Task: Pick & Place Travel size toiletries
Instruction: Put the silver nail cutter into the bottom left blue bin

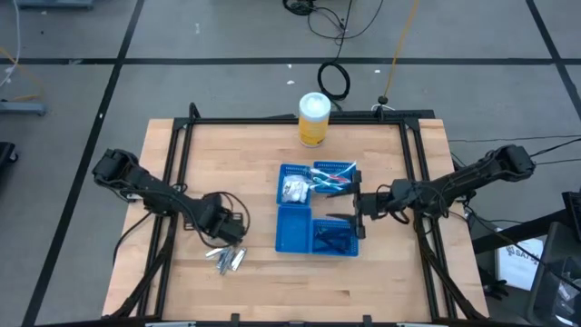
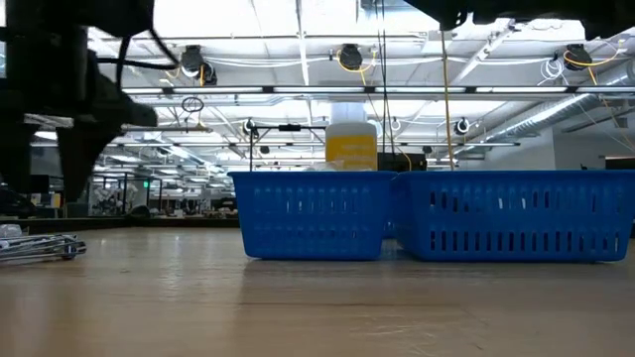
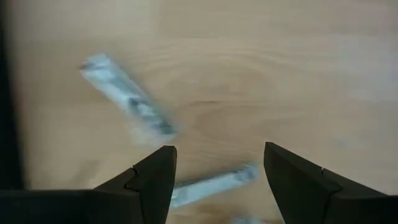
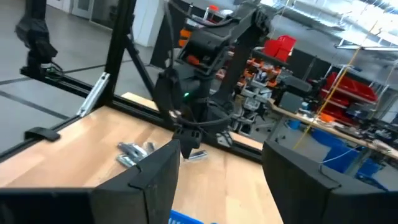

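Note:
Several silvery small tubes (image 1: 229, 259) lie flat on the wooden table at the near left; they also show in the low view (image 2: 40, 246). My left gripper (image 3: 219, 151) points down just above them, open, touching nothing; one tube (image 3: 214, 183) lies on the wood below the gap and another (image 3: 127, 102) off to one side. My right gripper (image 4: 221, 152) hangs open and roughly level over the right side of the blue mesh trays (image 1: 316, 211), with nothing between its fingers. White packets (image 1: 292, 188), toothbrushes (image 1: 334, 177) and dark sticks (image 1: 331, 236) lie in the trays.
A tall yellow canister with a white lid (image 1: 313, 118) stands at the table's far edge, behind the trays. One tray compartment (image 1: 293, 227) shows a bare blue floor. Black frame rails (image 1: 177, 163) run along the table's left and right sides. Bare wood lies along the near edge.

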Motion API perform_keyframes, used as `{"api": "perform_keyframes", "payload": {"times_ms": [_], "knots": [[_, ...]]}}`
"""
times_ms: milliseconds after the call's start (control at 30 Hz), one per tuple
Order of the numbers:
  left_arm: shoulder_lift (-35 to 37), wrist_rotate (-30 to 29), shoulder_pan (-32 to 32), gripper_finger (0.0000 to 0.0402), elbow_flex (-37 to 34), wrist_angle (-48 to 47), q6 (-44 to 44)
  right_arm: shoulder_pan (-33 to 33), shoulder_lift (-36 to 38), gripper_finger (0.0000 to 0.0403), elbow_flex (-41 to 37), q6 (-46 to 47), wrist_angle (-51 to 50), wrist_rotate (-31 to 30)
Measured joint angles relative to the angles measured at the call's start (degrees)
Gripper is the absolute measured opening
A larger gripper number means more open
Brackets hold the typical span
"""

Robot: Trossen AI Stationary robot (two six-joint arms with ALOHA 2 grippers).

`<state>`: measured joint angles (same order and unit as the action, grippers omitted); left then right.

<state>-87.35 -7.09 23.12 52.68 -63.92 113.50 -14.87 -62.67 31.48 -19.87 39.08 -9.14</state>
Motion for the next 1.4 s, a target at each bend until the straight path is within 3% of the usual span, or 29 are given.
{"api": "perform_keyframes", "payload": {"times_ms": [200,533,700,933,1200,1400], "knots": [[0.0,4.9,0.2,0.0237,-2.5,-4.4,9.6,0.3,1.9,0.0212,0.0,-0.5,-2.3,0.3],[0.3,5.0,-2.9,0.0237,-13.6,4.9,11.1,0.2,3.1,0.0208,0.0,-0.8,-2.5,0.4],[0.6,2.1,-5.1,0.0236,-16.6,8.9,7.5,0.2,3.1,0.0208,0.0,-0.8,-2.6,0.4],[0.6,-0.4,-8.3,0.0234,-16.9,10.8,-4.1,0.2,3.1,0.0208,0.0,-0.7,-2.5,0.4],[0.1,-7.8,-8.9,0.0170,-17.1,13.7,-5.8,0.2,3.1,0.0208,0.0,-0.4,-2.5,0.4],[0.0,-9.0,-9.0,0.0110,-17.2,16.3,-7.3,0.2,3.1,0.0208,0.0,-0.4,-2.5,0.4]]}}
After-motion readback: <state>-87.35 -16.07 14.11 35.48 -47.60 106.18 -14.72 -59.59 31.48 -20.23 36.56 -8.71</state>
